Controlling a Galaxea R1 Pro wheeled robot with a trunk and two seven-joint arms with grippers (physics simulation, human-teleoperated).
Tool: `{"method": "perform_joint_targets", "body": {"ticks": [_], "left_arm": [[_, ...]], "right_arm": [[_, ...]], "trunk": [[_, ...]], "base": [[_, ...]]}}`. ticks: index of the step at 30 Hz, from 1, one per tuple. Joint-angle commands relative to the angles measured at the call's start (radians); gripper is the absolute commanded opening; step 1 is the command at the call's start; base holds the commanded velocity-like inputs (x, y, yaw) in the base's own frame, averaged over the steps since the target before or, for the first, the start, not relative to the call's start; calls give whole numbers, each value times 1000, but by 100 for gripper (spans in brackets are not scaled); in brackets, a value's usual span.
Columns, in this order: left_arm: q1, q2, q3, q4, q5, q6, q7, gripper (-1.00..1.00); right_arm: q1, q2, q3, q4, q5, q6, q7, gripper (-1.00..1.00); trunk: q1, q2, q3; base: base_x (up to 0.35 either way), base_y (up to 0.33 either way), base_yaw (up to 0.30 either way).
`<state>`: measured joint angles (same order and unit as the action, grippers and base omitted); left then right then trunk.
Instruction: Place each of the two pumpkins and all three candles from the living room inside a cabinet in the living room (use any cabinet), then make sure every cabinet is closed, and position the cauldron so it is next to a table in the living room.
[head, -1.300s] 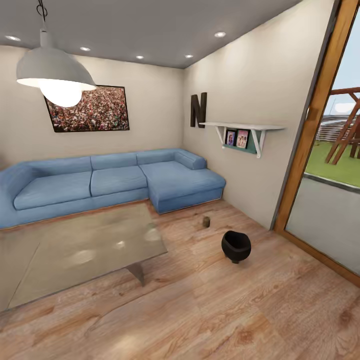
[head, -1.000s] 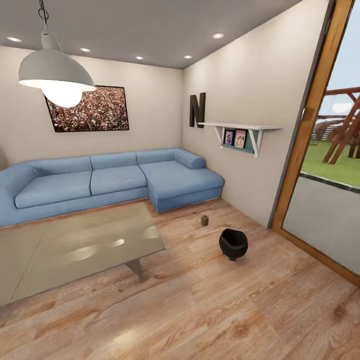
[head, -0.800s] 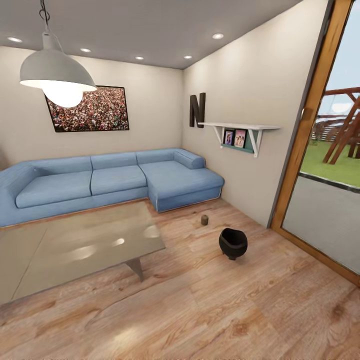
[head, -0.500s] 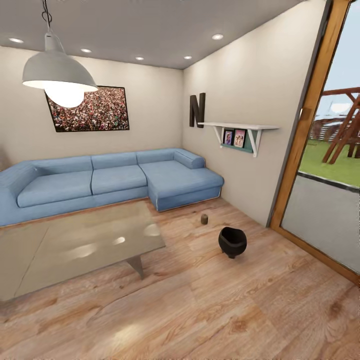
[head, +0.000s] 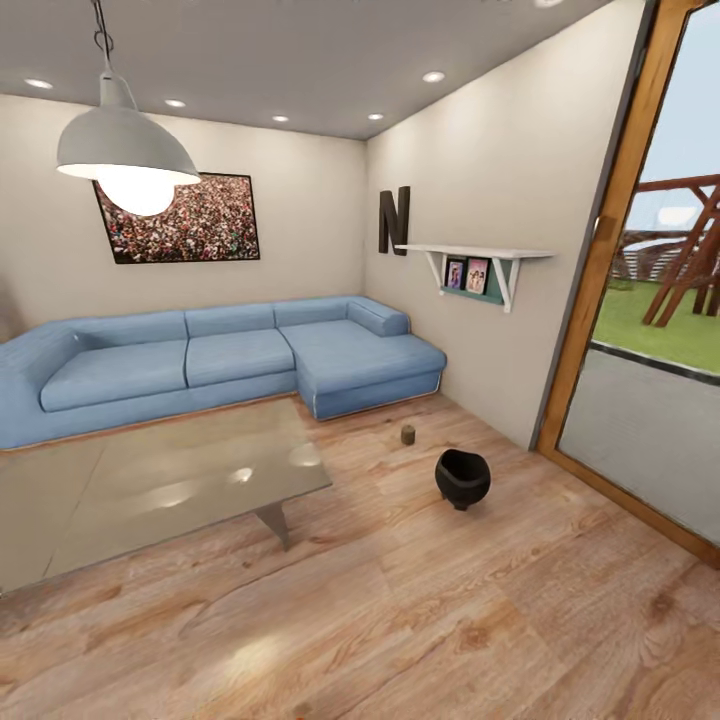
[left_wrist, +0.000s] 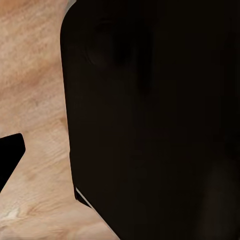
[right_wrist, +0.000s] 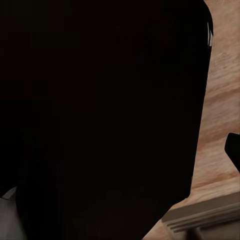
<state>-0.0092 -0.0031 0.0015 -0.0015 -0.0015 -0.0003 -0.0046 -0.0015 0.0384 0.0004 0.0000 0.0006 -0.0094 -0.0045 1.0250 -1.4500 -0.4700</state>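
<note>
Ahead of me the cauldron (head: 463, 477) stands on the wooden floor (head: 420, 600), well apart from the glass worktop (head: 150, 485). One candle (head: 408, 434) sits beyond it, near the sofa's (head: 230, 360) corner. I cannot tell how my jaws stand.

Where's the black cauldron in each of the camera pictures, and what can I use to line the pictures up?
Head view: the cauldron stands on the wooden floor, right of the glass table, with a candle just beyond it.
Left wrist view: a dark body up close and floor; no cauldron there.
Right wrist view: likewise dark, with floor at the edge; no cauldron there.
Shared landmark: the wooden floor.
</note>
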Motion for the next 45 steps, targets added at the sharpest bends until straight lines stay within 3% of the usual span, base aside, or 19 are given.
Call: {"method": "perform_joint_targets", "body": {"ticks": [1, 23, 37, 45], "left_arm": [[0, 0, 0, 0, 0, 0, 0, 100], [0, 0, 0, 0, -1, -1, 0, 100], [0, 0, 0, 0, -1, -1, 0, 100], [0, 0, -2, 0, -1, -1, 0, 100]], "right_arm": [[0, 0, 0, 0, 1, 0, 0, 100], [0, 0, 0, 0, -3, -1, 0, 100], [0, 1, 1, 0, 1, 0, 0, 100], [0, 1, 1, 0, 1, 0, -1, 100]], "trunk": [[0, 0, 0], [0, 0, 0], [0, 0, 0], [0, 0, 0]], "base": [[-31, 0, 25], [-92, 0, 244], [-80, 0, 46], [-13, 0, 254]]}}
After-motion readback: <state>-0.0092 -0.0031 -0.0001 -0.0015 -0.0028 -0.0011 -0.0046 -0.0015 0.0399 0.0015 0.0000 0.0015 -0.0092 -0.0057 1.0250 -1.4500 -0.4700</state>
